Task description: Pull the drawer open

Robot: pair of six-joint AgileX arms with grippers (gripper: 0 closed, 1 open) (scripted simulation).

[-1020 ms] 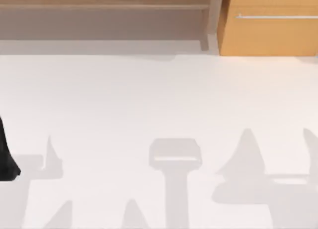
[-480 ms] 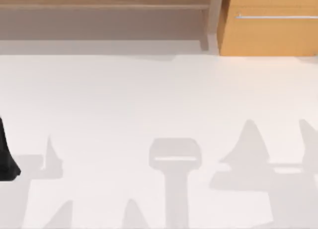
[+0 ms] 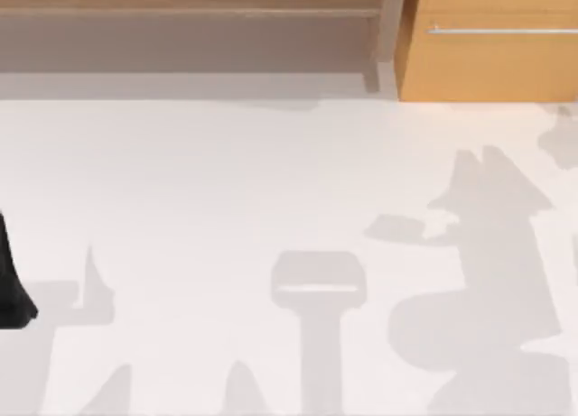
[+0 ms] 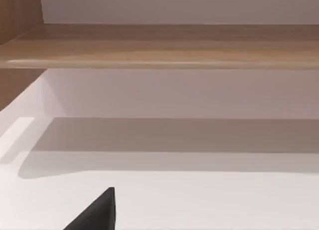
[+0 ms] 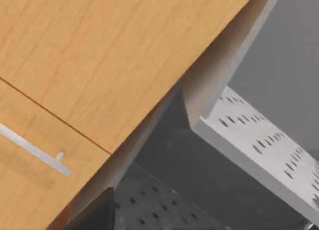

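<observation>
Right arm's shadow has shifted up the table (image 3: 226, 181) toward the closed drawer (image 3: 492, 64); end effector states: cannot tell; no readable writing.

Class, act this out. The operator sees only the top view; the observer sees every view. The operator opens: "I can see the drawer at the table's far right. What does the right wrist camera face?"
Observer: The drawer front, close up and at a slant, with the handle crossing it.
Operator: Is the right tool on the handle?
Observer: No. A dark tip of the right tool sits apart from the handle, touching nothing.
Operator: And the left arm?
Observer: The left tool hangs low over the table, facing the shelf.
</observation>
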